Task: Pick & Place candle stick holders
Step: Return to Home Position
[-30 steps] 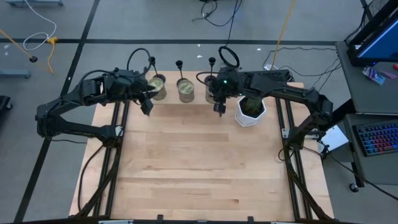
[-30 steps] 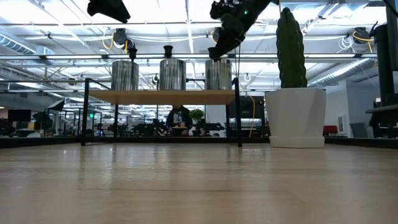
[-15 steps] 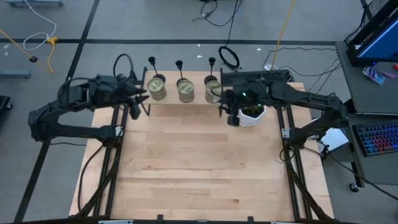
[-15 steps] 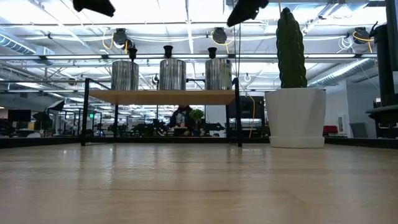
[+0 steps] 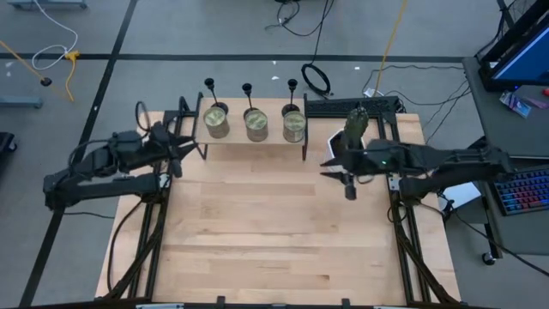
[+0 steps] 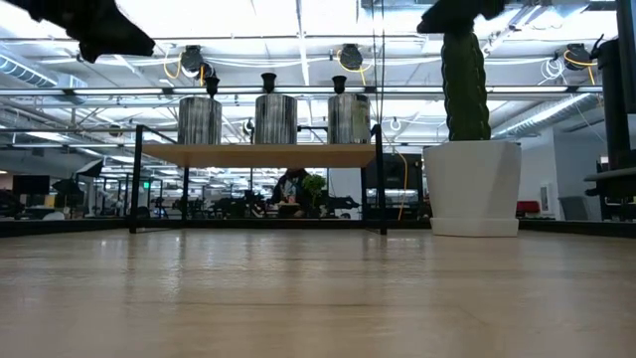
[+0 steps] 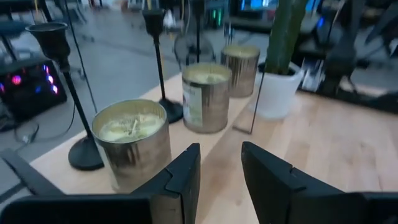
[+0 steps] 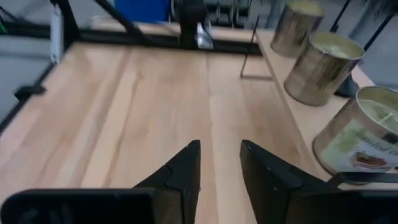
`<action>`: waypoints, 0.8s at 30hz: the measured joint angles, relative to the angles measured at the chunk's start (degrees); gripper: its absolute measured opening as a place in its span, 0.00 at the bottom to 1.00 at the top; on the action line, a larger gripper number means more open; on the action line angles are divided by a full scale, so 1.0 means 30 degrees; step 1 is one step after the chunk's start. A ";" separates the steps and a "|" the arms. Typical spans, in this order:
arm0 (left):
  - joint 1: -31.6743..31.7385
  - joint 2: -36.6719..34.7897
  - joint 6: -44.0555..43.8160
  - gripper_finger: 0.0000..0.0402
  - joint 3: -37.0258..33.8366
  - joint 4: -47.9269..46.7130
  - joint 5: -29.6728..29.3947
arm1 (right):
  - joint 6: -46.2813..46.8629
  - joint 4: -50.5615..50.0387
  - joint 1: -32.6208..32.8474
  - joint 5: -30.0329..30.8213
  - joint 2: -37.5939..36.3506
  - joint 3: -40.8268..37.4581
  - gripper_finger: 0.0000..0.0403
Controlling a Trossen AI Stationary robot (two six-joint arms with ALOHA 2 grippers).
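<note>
While the three black candle stick holders (image 5: 247, 88) haven't budged in the last second, the arms around them have. They're standing upright in a row along the back of the little raised shelf (image 6: 258, 155) at the far edge of the table (image 5: 274, 240), one just behind each of the three greenish-gold jars (image 5: 256, 125). Their small cups look empty from what I can see, with no candle stuck in any of them. The jars are the filled ones, with pale wax nearly up to the rim, and the closest one in the left wrist view shows a little wick. What changed is the arms. A second ago both grippers were right up at the shelf, the left by the left-hand jar and the right by the right-hand jar. Now the left gripper (image 7: 220, 155) has pulled back just a little, still close to the left end of the shelf. The right gripper (image 8: 219, 147) has swung out over the table in front of the white pot (image 6: 472, 189), which holds the green cactus (image 5: 356, 124). Both sets of fingers are a bit apart with nothing between them. My read is that the placing is done, since I don't see any holder off the shelf, and the arms are just backing off to park.
</note>
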 joint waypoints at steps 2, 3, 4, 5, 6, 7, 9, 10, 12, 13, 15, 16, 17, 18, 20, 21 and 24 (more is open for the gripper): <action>0.0000 -0.1140 0.0015 0.31 -0.1111 0.1061 0.0017 | 0.0329 0.1759 0.0093 -0.0001 -0.1409 -0.1818 0.26; 0.0000 -0.1640 0.0018 0.31 -0.1609 0.1584 0.0020 | 0.0479 0.2542 0.0083 0.0006 -0.2046 -0.2625 0.26; 0.0000 -0.2117 0.0086 0.31 -0.2120 0.2052 0.0024 | 0.0551 0.3140 0.0075 0.0004 -0.2691 -0.3392 0.26; 0.0000 -0.2564 0.0236 0.31 -0.2627 0.2412 0.0049 | 0.0573 0.3584 0.0075 0.0006 -0.3328 -0.4128 0.26; 0.0007 -0.2987 0.0406 0.31 -0.3125 0.2658 0.0171 | 0.0573 0.3968 0.0068 0.0013 -0.3910 -0.4819 0.26; 0.0005 -0.3362 0.0489 0.31 -0.3614 0.3028 0.0247 | 0.0580 0.4288 0.0068 0.0006 -0.4506 -0.5459 0.26; 0.0007 -0.4037 0.0616 0.31 -0.4551 0.3785 0.0568 | 0.0580 0.5165 0.0068 0.0006 -0.5695 -0.6708 0.26; 0.0007 -0.4337 0.0744 0.31 -0.4996 0.4227 0.0713 | 0.0580 0.5796 0.0068 0.0006 -0.6257 -0.7291 0.26; 0.0007 -0.4934 0.0942 0.31 -0.5948 0.5273 0.1019 | 0.0580 0.7002 0.0068 0.0006 -0.7323 -0.8462 0.26; 0.0007 -0.5171 0.0970 0.31 -0.6418 0.5892 0.1192 | 0.0580 0.7548 0.0068 0.0006 -0.7761 -0.8996 0.26; 0.0007 -0.5572 0.1016 0.31 -0.7469 0.7312 0.1519 | 0.0494 0.8488 0.0068 0.0006 -0.8603 -0.9954 0.26; 0.0007 -0.5696 0.1049 0.31 -0.7966 0.8007 0.1687 | 0.0417 0.8793 0.0068 0.0006 -0.9018 -1.0411 0.26; 0.0007 -0.5805 0.1096 0.31 -0.8460 0.8700 0.1820 | 0.0362 0.9142 0.0068 0.0006 -0.9397 -1.0821 0.26; 0.0007 -0.5880 0.1103 0.31 -0.8943 0.9288 0.1986 | 0.0340 0.9537 0.0068 0.0006 -0.9759 -1.1238 0.26; 0.0007 -0.5949 0.1115 0.31 -0.9860 1.0512 0.2261 | 0.0338 0.9847 0.0068 0.0006 -1.0440 -1.2007 0.26; 0.0007 -0.5954 0.1109 0.31 -1.0242 1.1026 0.2397 | 0.0333 1.0073 0.0068 0.0006 -1.0743 -1.2380 0.26; 0.0015 -0.5954 0.1184 0.31 -1.1205 1.2410 0.2690 | 0.0289 1.1044 0.0068 0.0006 -1.1544 -1.3560 0.26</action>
